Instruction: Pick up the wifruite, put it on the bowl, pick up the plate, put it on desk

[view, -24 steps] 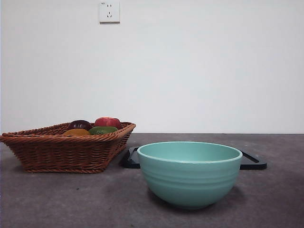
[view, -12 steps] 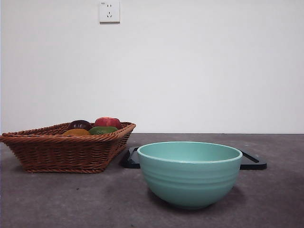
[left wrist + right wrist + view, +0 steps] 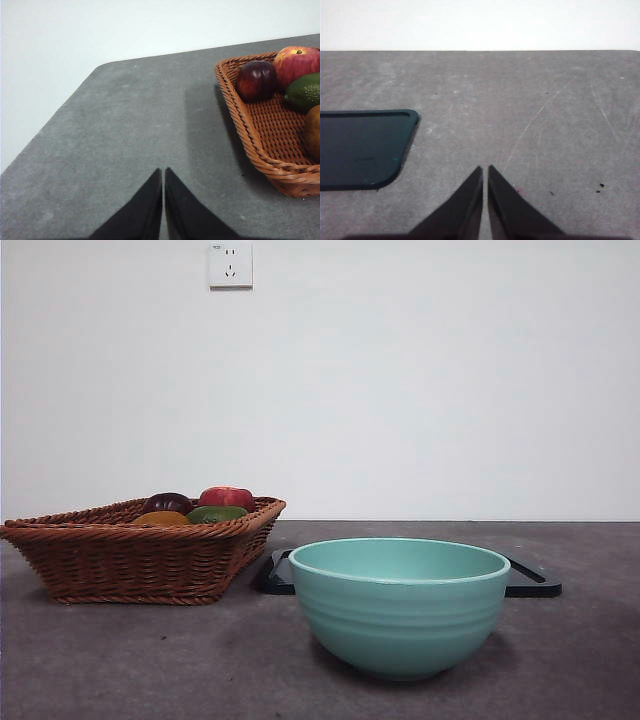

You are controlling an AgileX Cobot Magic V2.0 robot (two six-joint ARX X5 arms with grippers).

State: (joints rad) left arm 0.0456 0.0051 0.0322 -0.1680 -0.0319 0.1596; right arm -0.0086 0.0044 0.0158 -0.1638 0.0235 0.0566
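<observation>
The left tool (image 3: 163, 172) has its two black jaws pressed together with only a hairline seam between them, gripping nothing and held above bare grey surface (image 3: 135, 130) beside the wicker basket (image 3: 260, 150); the right tool (image 3: 485, 170) is likewise closed and empty, over the surface with the black tray (image 3: 362, 150) off to one side; neither tool shows in the front view.

The teal-green bowl (image 3: 400, 625) stands upright near the front of the surface, mouth facing straight up, its ridges running level around the outside; being round, it has no long axis to speak of; nothing shows above its rim, though the low camera hides its floor. The tray lies flat just behind the bowl, its long side running across the front view, and the bowl covers its middle so only the two ends show; whether the two touch cannot be told.

The basket sits to the left in the front view, close to the tray's corner; it holds a dark purple plum-like fruit (image 3: 256, 80), a red-yellow apple (image 3: 297, 62), a green avocado-like fruit (image 3: 304, 91) and a brownish fruit (image 3: 312, 131); the last two are cut off by the left wrist picture's edge, as is the basket's far side. A white wall socket (image 3: 230, 264) is high on the wall.
</observation>
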